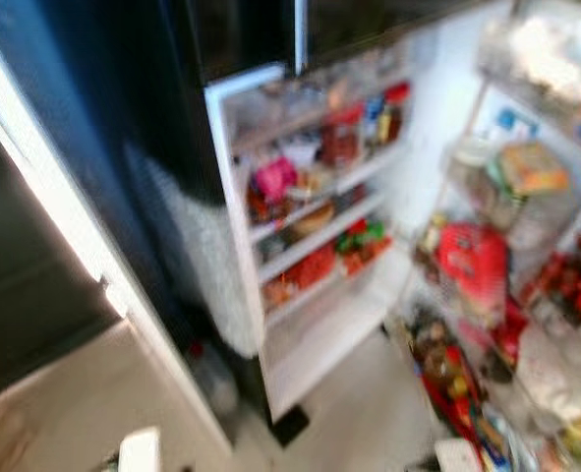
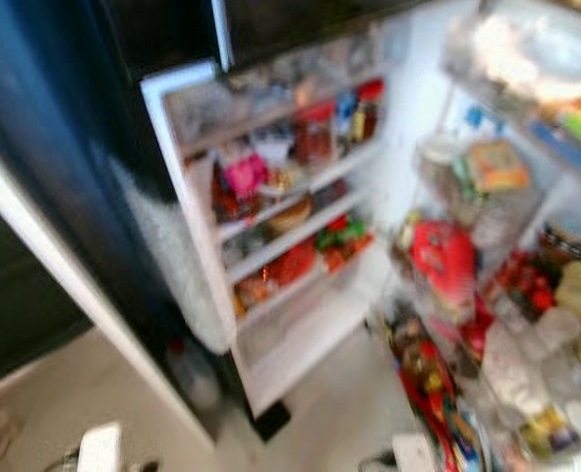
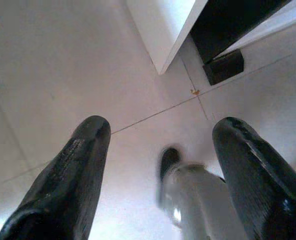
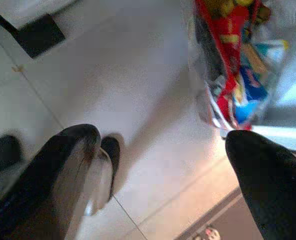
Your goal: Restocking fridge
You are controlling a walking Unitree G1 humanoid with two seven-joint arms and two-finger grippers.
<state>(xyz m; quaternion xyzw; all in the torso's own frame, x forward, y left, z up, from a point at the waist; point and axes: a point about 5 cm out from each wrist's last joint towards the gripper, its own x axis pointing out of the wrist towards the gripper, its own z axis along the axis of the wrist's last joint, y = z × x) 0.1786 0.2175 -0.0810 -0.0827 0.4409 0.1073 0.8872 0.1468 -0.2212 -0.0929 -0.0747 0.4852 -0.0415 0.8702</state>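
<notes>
Looking through the head camera, you see a blurred open fridge [image 1: 408, 147]: its main shelves [image 1: 315, 211] hold jars and red and pink packets, and the door shelves [image 2: 526, 246] on the robot's right are crowded with more food, including a red bag [image 2: 445, 258].

In the left wrist view, your left gripper [image 3: 160, 150] hangs over pale floor tiles [image 3: 52, 65] with its fingers spread and nothing between them; the white lower corner of a panel beside the fridge lies well ahead of the tips.

In the right wrist view, your right gripper [image 4: 160, 155] is likewise spread and empty (a robot foot shows below), with a clear fridge-door bin of colourful packets [image 4: 233, 55] above the floor beyond its fingertips, not touching.
</notes>
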